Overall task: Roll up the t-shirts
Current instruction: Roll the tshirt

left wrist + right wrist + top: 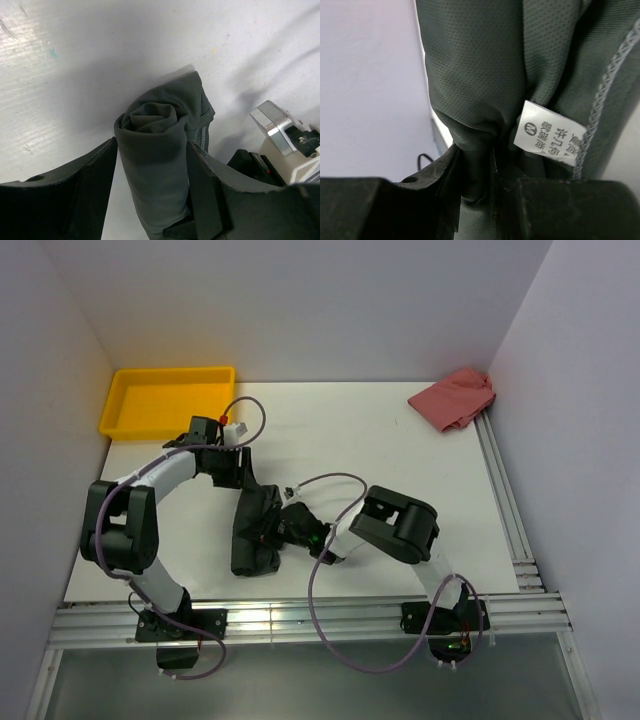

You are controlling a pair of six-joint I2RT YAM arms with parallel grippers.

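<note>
**Charcoal t-shirt rolled into a tube, both end effectors on it**

The dark charcoal-grey t-shirt [252,540] lies on the white desk [400,490] as a tight tube. Its spiral end sits between the fingers of the left end effector [152,150], which stands spread, one finger on each side of the roll. The right end effector [477,170] is pressed together, pinching a fold of the same shirt.

This shirt looks rolled, or nearly so; the left end effector is closing on it. Well beyond the right end effector lies a crumpled pink-red cloth [455,398], not rolled. Whether it is a shirt cannot be told.

Just beside the right end effector's pinch, a small white label [550,132] shows a circled M and Chinese characters too skewed to read.
</note>
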